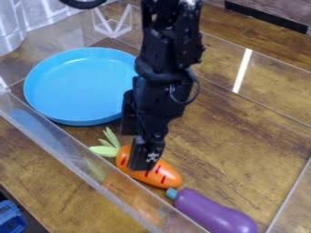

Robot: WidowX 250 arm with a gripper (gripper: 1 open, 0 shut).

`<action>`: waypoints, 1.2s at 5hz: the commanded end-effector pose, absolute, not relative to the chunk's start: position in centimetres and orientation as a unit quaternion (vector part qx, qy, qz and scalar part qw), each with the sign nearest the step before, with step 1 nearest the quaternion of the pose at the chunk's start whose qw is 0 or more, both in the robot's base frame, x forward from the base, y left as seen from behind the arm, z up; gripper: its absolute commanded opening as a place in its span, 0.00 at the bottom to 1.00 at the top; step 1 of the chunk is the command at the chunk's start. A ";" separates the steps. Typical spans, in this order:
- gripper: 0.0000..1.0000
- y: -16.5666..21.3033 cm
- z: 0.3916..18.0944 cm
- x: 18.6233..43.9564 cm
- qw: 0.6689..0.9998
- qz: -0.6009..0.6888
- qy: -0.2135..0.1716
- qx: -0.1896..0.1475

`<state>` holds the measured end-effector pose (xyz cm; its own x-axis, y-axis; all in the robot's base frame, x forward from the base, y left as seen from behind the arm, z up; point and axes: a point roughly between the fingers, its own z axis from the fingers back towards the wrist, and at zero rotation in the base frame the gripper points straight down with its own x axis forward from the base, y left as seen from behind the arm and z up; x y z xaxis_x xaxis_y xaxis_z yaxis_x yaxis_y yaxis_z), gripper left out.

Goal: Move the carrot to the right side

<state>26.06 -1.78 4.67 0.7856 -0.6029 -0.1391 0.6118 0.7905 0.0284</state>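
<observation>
So far nothing is moved: the small orange plastic toy carrot with dark grooves and a pale green leafy top (147,167) lies flat on the wooden bench near its front edge, leaves pointing toward the left edge. The black robot gripper (148,157) points straight down directly over the carrot's thick middle, jaws spread wide and not closed on anything; whether the fingertips touch the carrot I cannot tell. A glossy purple plastic eggplant (217,215) lies just beside the carrot's tip, toward the front right corner. A round blue plastic plate (67,86) sits at the left side. By my reading: approach nearly complete; grasp, lift, carry rightward and release all remain.
</observation>
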 end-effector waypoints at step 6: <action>0.00 -2.4 2.6 26.8 0.945 -0.325 0.038 0.022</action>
